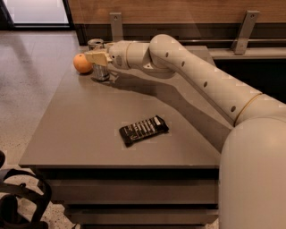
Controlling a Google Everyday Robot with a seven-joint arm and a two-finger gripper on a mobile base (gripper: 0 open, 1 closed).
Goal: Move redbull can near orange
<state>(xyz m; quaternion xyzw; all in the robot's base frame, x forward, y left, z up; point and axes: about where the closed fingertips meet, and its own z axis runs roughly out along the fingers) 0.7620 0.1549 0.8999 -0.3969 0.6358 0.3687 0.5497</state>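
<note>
The redbull can (101, 72) stands upright on the counter (80, 134), far back near its left corner, at about 11 o'clock from the counter's middle. Its shiny top shows above the gripper and its silver-grey lower body shows below it, with the base seemingly down on the surface.

The gripper (99, 58) is opening around the can's upper half. One pale finger (96, 57) lies flat across the side of the can that faces the camera, and the other is hidden behind the can.

The orange (82, 63) sits on the counter at 9 o'clock from the can, just beside it. Whether the two touch cannot be told. It is shorter than the can, reaching about to the level of the gripper.

The arm (201, 76) reaches in from 4 o'clock, its cream-coloured links stretching from the big rounded shoulder at the lower right across the counter's back right part to the wrist just right of the can. It casts a dark shadow on the surface beneath it.

A flat black snack bar wrapper (144, 130) lies at 5 o'clock from the can, well apart from it, near the counter's middle and turned slightly askew.

Behind the counter, at 12 o'clock, a wood-panelled wall (178, 6) carries two grey metal brackets, one (116, 24) just above the can and one (245, 31) far to the right.
</note>
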